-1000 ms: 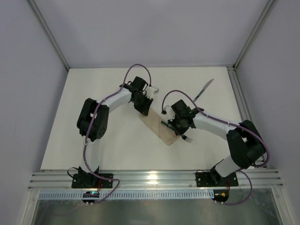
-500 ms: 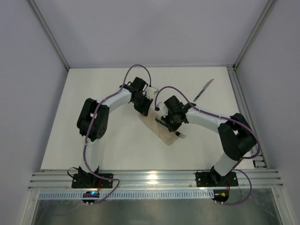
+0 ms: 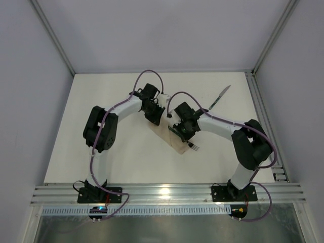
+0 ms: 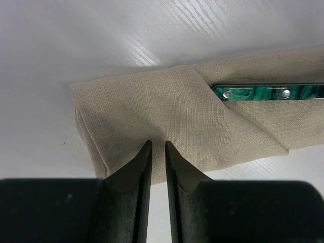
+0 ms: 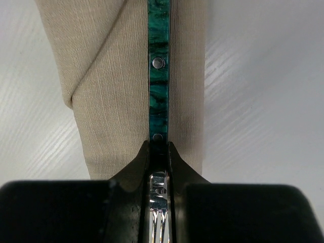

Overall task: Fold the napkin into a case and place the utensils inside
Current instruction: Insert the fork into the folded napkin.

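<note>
The napkin is folded into a narrow beige case lying slantwise at mid-table. My left gripper rests with its tips on the case's far end; its jaws are nearly together, with nothing between them. My right gripper is shut on the fork's neck. The fork's teal handle lies along the case and reaches the edge of its diagonal flap, also shown in the left wrist view. The tines stick out past the near end. The knife lies alone at the far right.
An aluminium rail runs along the near edge with both arm bases on it. Grey walls and frame posts enclose the white table. Bare tabletop lies left of the case and behind the arms.
My right gripper has moved up and left with the fork, sliding its handle further along the case up to the flap's edge. The left gripper has stayed on the case's far end.
</note>
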Available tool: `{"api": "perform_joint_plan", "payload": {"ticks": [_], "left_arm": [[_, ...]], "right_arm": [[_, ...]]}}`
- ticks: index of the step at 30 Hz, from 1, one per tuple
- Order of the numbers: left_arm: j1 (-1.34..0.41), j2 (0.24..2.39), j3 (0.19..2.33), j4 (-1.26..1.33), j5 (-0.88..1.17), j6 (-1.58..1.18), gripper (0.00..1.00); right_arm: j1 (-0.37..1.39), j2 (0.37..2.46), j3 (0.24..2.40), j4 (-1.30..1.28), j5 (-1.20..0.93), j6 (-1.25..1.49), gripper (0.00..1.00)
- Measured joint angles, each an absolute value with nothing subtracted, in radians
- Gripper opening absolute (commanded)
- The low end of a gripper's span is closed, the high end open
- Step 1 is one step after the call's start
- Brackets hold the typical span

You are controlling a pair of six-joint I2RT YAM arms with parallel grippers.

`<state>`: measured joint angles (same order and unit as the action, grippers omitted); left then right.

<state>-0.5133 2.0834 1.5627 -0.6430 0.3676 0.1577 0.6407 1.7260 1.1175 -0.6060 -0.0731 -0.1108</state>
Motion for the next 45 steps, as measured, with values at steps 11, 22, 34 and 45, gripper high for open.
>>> {"api": "perform_joint_plan", "payload": {"ticks": [11,22,34,45], "left_arm": [[-0.513,2.083,1.559,-0.643,0.367,0.165,0.21],[-0.513,2.08,1.556,-0.644,0.362,0.169,0.2],[-0.513,2.077,1.551,-0.643,0.359,0.173,0.2],[-0.508,2.072,1.551,-0.643,0.356,0.169,0.23]], "right_arm": [[0.69,1.612,1.03,-0.68,-0.039,-0.039,0.04],[0.698,1.67,1.05,-0.623,-0.074,-0.055,0.04],[0.693,1.762,1.142,-0.572,-0.074,-0.057,0.04],[0.671,1.839,1.201,-0.516,-0.077,-0.054,0.04]]}}
